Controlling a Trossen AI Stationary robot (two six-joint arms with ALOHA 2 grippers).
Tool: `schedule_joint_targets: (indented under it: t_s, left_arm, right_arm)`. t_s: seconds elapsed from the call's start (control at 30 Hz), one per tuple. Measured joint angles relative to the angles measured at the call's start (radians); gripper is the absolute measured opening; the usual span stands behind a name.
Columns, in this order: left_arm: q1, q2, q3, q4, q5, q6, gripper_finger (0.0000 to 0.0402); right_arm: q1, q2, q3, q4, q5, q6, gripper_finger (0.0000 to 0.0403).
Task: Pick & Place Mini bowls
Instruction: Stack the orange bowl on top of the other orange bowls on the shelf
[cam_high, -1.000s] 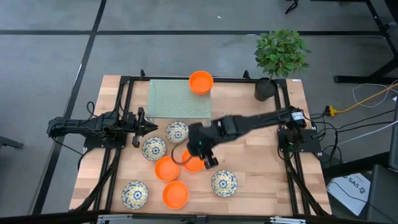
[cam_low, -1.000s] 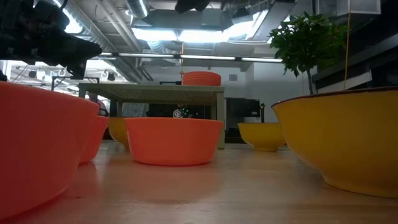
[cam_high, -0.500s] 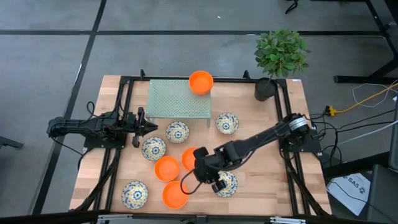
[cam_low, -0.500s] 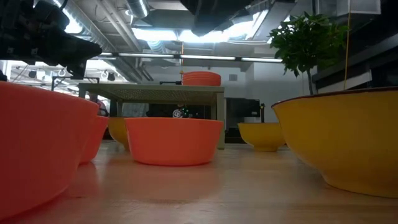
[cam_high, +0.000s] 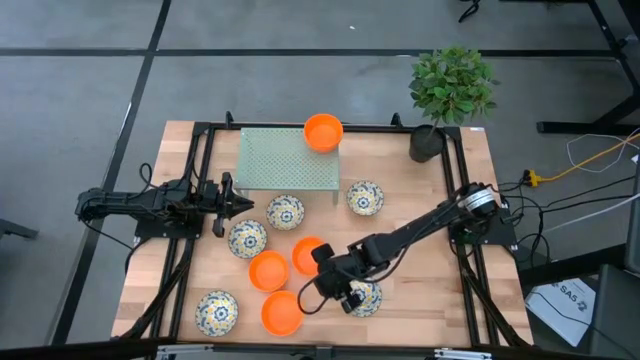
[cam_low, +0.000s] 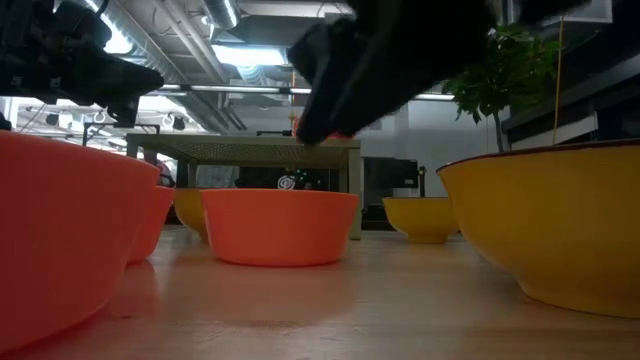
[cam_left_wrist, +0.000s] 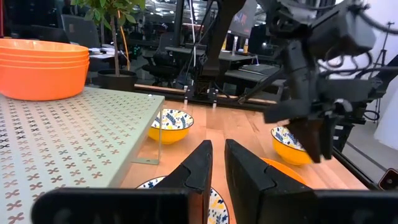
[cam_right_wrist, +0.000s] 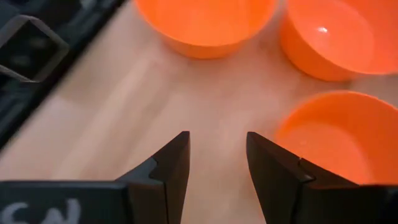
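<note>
Several mini bowls stand on the wooden table. Three are loose orange ones (cam_high: 268, 270) (cam_high: 308, 255) (cam_high: 282, 313). Several are white patterned ones with yellow outsides, e.g. (cam_high: 285, 212) (cam_high: 247, 238) (cam_high: 216, 311). A stack of orange bowls (cam_high: 322, 131) sits on the green perforated platform (cam_high: 285, 160). My right gripper (cam_high: 338, 292) (cam_right_wrist: 217, 155) hangs open over bare wood among the three orange bowls (cam_right_wrist: 336, 143), beside a patterned bowl (cam_high: 366, 298), touching nothing. My left gripper (cam_high: 225, 205) (cam_left_wrist: 217, 168) waits at the left, level, shut with only a slit and nothing between its fingers.
A dark plant pot (cam_high: 426, 143) with a green plant stands at the far right corner. The platform's legs and edge (cam_left_wrist: 149, 124) rise in front of my left gripper. A black frame (cam_high: 200, 140) runs around the table. Bare wood lies at the near right (cam_high: 440, 300).
My right gripper has come down and toward the table's near edge, from above the middle orange bowl to low beside the near patterned bowl. Its arm has stretched lower, uncovering the patterned bowl right of the platform, and now shows in the low view. No bowl has moved.
</note>
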Motion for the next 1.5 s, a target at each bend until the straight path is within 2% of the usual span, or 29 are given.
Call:
schedule_joint_targets:
  t_s: [0.17, 0.27, 0.57, 0.7, 0.97, 1.23, 1.5]
  left_arm:
    - [0.000, 0.000, 0.000, 0.000, 0.000, 0.000, 0.0038]
    - [0.000, 0.000, 0.000, 0.000, 0.000, 0.000, 0.0038]
    - [0.000, 0.000, 0.000, 0.000, 0.000, 0.000, 0.0038]
    - [0.000, 0.000, 0.000, 0.000, 0.000, 0.000, 0.0038]
    - [0.000, 0.000, 0.000, 0.000, 0.000, 0.000, 0.0038]
    - [0.000, 0.000, 0.000, 0.000, 0.000, 0.000, 0.0038]
    - [0.000, 0.000, 0.000, -0.001, 0.000, 0.000, 0.0038]
  right_arm:
    - [-0.027, 0.000, -0.059, 0.066, 0.118, 0.000, 0.0157]
    - [-0.042, 0.003, -0.064, 0.056, 0.148, 0.016, 0.0157]
    - [-0.051, 0.009, -0.064, 0.026, 0.142, 0.021, 0.0157]
    - [-0.051, 0.009, -0.064, 0.012, 0.102, 0.021, 0.0157]
    - [-0.051, 0.009, -0.033, 0.052, 0.100, 0.017, 0.0157]
    - [-0.030, 0.009, -0.015, 0.036, 0.095, 0.066, 0.0157]
    - [-0.005, 0.062, 0.002, 0.054, 0.097, 0.079, 0.0157]
